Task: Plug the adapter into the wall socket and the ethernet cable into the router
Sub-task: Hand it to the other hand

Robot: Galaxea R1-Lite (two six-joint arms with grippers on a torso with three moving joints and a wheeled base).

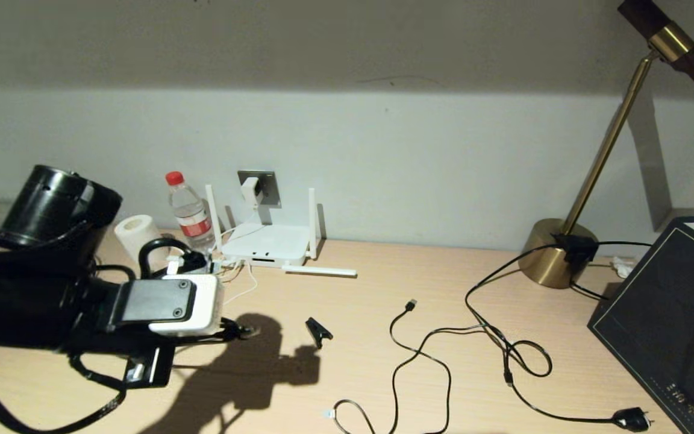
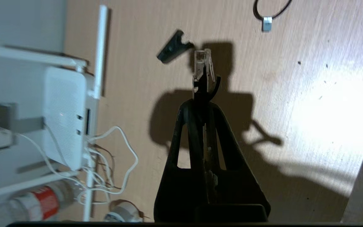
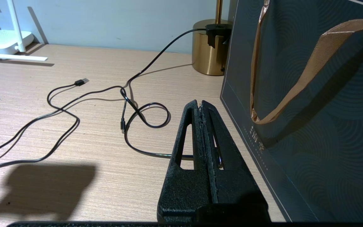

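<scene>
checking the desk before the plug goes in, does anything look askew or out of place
Two router antennas lie flat on the desk while the others stand upright. A small black clip lies loose on the desk. Otherwise only loose cables. The left gripper holds the ethernet cable plug.

Black left arm [image 1: 40, 265], white wrist block, two screws, black tapered tool [image 2: 205, 101]

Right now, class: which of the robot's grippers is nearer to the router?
Left. The left gripper, shut on the ethernet cable's clear plug, hangs over the desk just in front of the router. The right gripper sits far off, beside the dark paper bag.
</scene>
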